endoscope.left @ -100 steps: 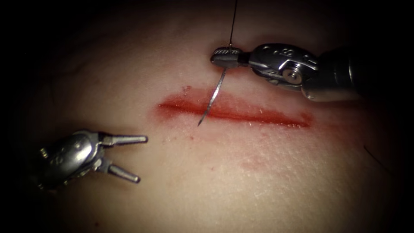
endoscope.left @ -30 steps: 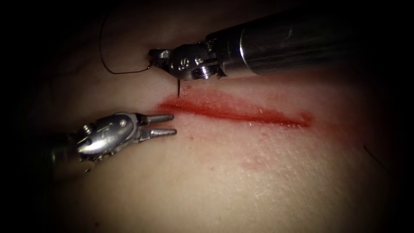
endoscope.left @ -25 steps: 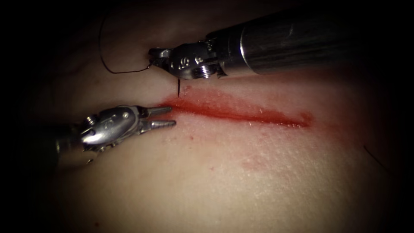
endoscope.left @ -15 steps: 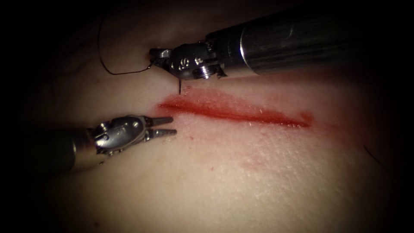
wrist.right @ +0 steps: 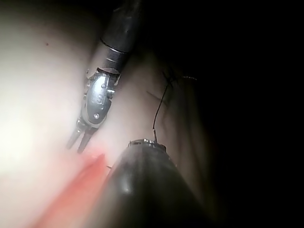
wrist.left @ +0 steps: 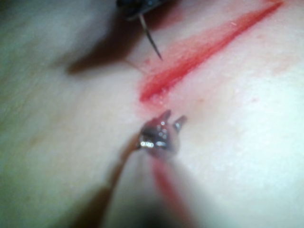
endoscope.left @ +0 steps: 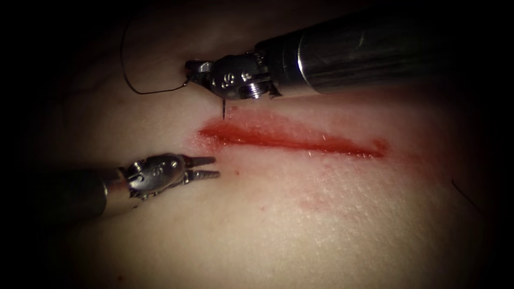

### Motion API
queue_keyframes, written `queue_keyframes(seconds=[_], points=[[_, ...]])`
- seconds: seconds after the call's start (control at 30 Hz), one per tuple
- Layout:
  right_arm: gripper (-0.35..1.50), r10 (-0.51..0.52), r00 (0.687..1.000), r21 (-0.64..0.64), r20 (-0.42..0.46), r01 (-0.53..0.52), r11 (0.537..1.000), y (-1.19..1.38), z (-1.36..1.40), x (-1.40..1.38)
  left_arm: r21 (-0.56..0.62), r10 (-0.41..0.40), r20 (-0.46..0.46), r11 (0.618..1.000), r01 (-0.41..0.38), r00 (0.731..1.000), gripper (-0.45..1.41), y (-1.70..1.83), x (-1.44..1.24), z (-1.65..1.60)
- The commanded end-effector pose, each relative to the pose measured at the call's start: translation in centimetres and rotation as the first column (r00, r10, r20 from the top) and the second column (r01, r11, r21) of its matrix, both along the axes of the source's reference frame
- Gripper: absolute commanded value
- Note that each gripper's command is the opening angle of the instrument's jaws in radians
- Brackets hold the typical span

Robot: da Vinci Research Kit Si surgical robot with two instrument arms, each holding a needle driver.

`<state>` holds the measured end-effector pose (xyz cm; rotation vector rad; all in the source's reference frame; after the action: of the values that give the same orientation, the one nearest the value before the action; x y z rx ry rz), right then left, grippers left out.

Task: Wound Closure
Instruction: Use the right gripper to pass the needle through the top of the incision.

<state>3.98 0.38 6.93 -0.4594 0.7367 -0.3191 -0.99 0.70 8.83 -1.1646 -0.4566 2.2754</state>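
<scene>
Needle [endoscope.left: 221, 111] is clamped in right tool [endoscope.left: 194, 67], tip poised above cut's [endoscope.left: 289, 138] left end, entry point judged pending; left tool [endoscope.left: 210, 167] empty, jaws slightly parted, at lower left.

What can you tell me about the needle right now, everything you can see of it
The needle is a thin, dark, metallic sliver held in the shut jaws of the right tool. A short stretch sticks out below the jaws, pointing down at the tissue just above the left end of the cut. Its tip sits at the surface; whether it has entered cannot be told. Thread trails from the jaws in a loop to the left. The left tool stays clear of it.
</scene>
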Motion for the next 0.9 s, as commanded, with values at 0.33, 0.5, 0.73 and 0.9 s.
queue_keyframes(seconds=[0.33, 0.5, 0.73, 0.9], points=[[-0.35, -0.009, 1.000, -0.017, 0.002, 0.009, 1.000, 0.00, 0.06, 0.06, 0.022, 0.011, -0.007, 1.000, -0.011, 1.000, -0.02, -0.10, 0.05, 0.18], [-0.35, -0.007, 1.000, -0.023, 0.004, 0.007, 1.000, 0.01, 0.13, 0.05, 0.022, 0.013, -0.006, 1.000, -0.012, 1.000, -0.02, -0.13, 0.06, 0.17], [-0.35, -0.018, 1.000, -0.040, 0.007, 0.018, 0.999, -0.02, 0.23, 0.05, 0.024, 0.013, -0.006, 1.000, -0.013, 1.000, -0.02, -0.12, 0.06, 0.16], [-0.35, -0.017, 1.000, -0.051, 0.012, 0.017, 0.999, -0.06, 0.25, 0.05, 0.026, 0.013, -0.005, 1.000, -0.013, 1.000, -0.02, -0.12, 0.06, 0.14]])
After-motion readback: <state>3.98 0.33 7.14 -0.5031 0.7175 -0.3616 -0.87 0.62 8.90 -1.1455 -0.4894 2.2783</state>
